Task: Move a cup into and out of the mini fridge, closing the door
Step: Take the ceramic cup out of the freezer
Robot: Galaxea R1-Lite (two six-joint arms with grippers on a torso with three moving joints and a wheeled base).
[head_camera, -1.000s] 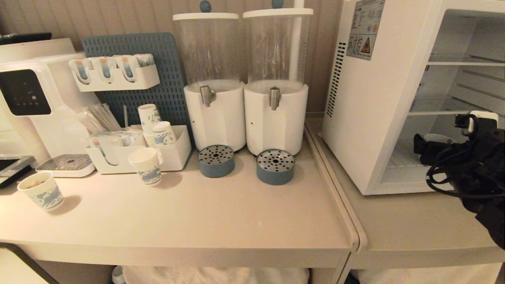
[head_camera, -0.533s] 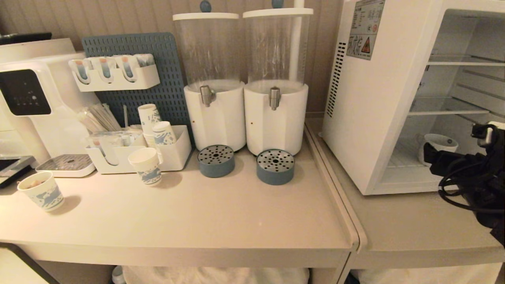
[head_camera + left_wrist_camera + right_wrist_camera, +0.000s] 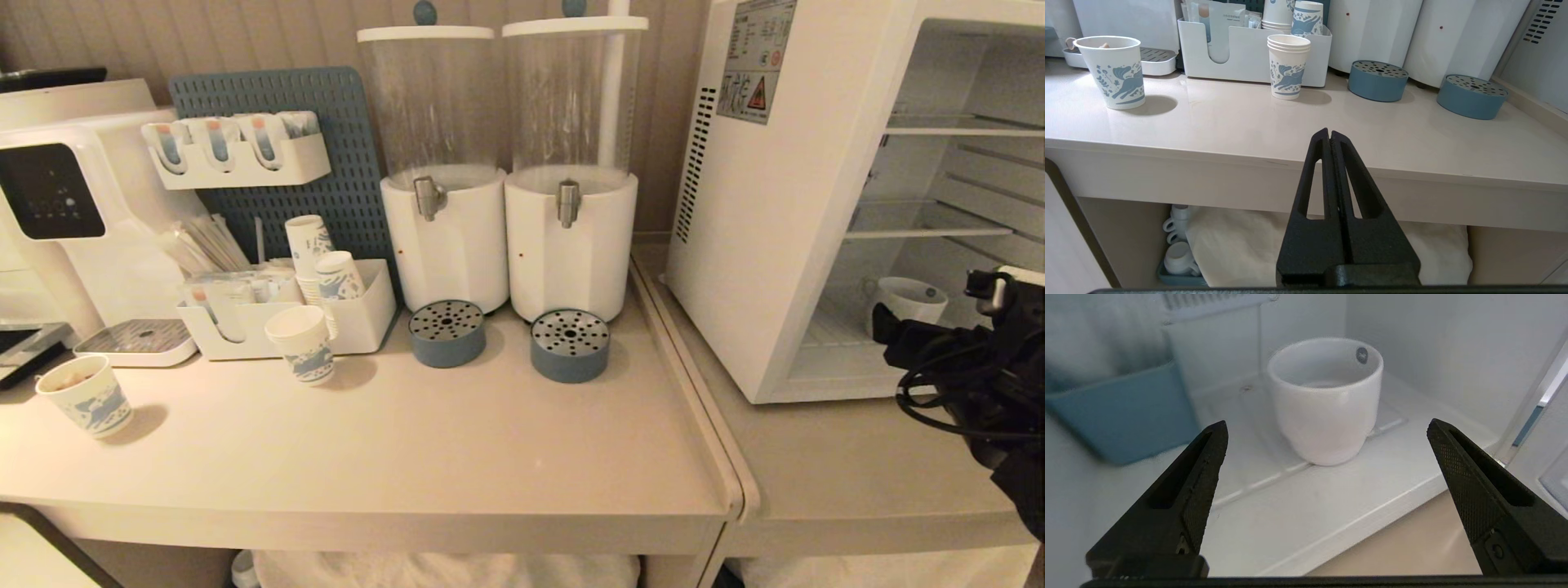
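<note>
Inside, the white ceramic mug (image 3: 1327,400) stands upright on the bottom floor of the open mini fridge (image 3: 784,204), with a blue bin (image 3: 1122,416) beside it deeper in. The right gripper (image 3: 1327,428) sits at the fridge's mouth, its jaws spread wide and empty, the mug just ahead of them and untouched. The left gripper (image 3: 1330,136) hangs low at the front edge of the beige surface (image 3: 408,457), jaws pressed together on nothing. On that surface stand printed paper cups (image 3: 1288,67) and two white drink dispensers (image 3: 506,237).
</note>
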